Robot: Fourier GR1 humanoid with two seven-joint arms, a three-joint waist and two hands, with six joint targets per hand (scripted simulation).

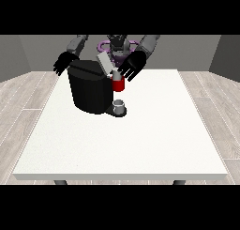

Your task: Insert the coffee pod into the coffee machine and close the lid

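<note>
A large white bench (140, 144) fills most of the view, its near edge running along the bottom and most of its top bare. Toward the far left part of the bench stands a black coffee machine (89, 90), a broad dark body. At its right side, nearer the camera, a small grey cup (119, 105) sits on the machine's low base. Just above the cup is the machine's red holder section (118, 85), where a pod would go. Whether the coffee pod itself is in there cannot be told; it does not show anywhere on the bench. The machine's grey lid (105, 63) is tilted upward, still raised.

Beyond the machine, at the bench's far edge, is the robot. The hand at the view's right (132, 66) hangs just beside the raised lid and above the red section, its fingers spread apart and holding nothing. The hand at the view's left (64, 63) is by the machine's far left top corner, fingers also spread apart and empty.
</note>
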